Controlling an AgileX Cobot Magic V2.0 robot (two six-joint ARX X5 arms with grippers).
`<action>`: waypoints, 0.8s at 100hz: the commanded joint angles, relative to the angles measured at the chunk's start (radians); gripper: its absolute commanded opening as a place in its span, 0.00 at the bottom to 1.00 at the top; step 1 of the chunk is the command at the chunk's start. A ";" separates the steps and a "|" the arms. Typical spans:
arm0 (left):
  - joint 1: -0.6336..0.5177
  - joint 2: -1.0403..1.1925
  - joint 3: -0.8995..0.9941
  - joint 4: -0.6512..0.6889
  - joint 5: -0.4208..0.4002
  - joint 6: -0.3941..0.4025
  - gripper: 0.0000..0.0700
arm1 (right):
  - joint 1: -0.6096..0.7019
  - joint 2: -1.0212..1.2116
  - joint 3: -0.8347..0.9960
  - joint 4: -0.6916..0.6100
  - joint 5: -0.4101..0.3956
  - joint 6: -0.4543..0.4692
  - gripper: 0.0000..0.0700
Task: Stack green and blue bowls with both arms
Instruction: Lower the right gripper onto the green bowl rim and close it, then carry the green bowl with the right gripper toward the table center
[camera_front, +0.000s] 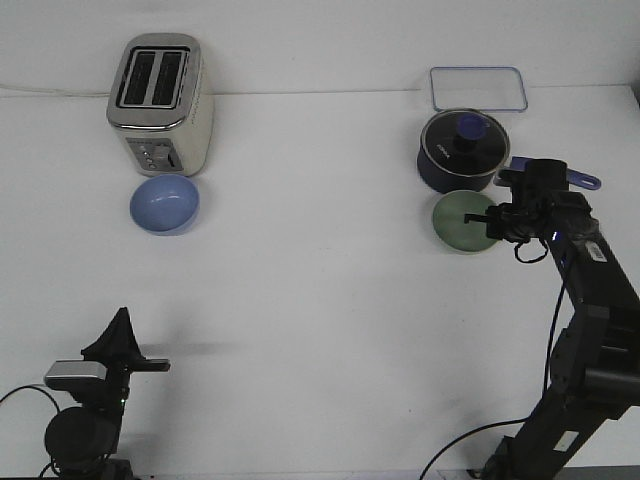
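Note:
The periwinkle blue bowl (165, 205) sits upright on the white table at the left, just in front of the toaster. The pale mint green bowl (458, 222) sits at the right, in front of the dark saucepan. My right gripper (488, 220) is low at the green bowl's right rim, with a dark fingertip (477, 213) reaching over the inside of the bowl. The view does not show whether its jaws grip the rim. My left gripper (122, 325) is folded back at the near left, far from both bowls, its fingers meeting in a point and empty.
A silver toaster (160, 105) stands at the back left. A dark navy saucepan (462, 150) with lid stands right behind the green bowl, its handle behind my right wrist. A clear rectangular lid (478, 88) lies at the back right.

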 joint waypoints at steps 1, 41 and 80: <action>0.000 -0.002 -0.020 0.010 -0.003 0.005 0.02 | -0.002 0.017 0.009 -0.019 0.016 0.000 0.00; 0.000 -0.002 -0.020 0.010 -0.003 0.005 0.02 | 0.070 -0.188 0.010 -0.130 -0.066 0.039 0.00; 0.000 -0.002 -0.020 0.010 -0.003 0.005 0.02 | 0.390 -0.266 -0.006 -0.161 -0.164 0.106 0.00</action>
